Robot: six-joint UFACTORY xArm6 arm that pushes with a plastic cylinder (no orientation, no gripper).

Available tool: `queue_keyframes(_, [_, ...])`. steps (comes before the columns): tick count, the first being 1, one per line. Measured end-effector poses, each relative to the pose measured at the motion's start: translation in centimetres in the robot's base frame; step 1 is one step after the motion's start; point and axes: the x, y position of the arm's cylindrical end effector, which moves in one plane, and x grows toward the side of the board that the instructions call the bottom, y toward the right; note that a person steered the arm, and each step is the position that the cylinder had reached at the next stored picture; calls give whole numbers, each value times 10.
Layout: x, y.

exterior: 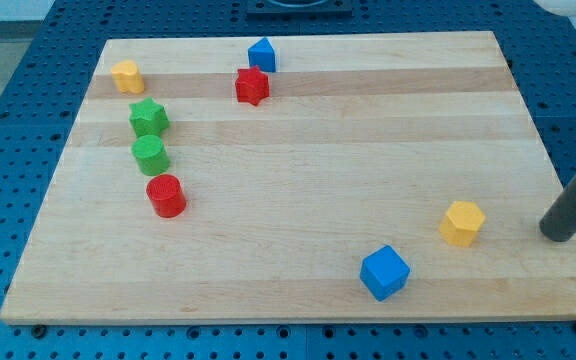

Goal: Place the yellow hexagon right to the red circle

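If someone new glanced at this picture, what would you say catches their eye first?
Probably the dark rod entering from the view's right, my tip resting near the board's right edge, just right of the yellow hexagon and apart from it. Next, the blue cube at the view's bottom. Then the column at the view's left: green star, green circle, red circle.

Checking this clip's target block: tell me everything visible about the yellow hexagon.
The yellow hexagon is a small, solid-looking prism with a flat six-sided top and darker orange-yellow sides. It stands flat on the wooden board near the view's lower right, touching nothing. The blue cube lies apart to its lower left; my tip is apart to its right. The red circle is far across at the view's left.
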Motion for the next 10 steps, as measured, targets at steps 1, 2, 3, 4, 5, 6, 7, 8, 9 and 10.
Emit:
queue_keyframes(1, [3,-56])
queue_keyframes(2, [5,-101])
queue_keyframes(3, [-33,-133])
queue_keyframes(4, [-71,-151])
queue_keyframes(5, [-111,-174])
queue_keyframes(6, [-126,-215])
queue_keyframes(7, [-91,-205])
queue_keyframes(8, [-64,-205])
queue_keyframes(9, [-48,-219])
queue_keyframes(10, [-12,-255])
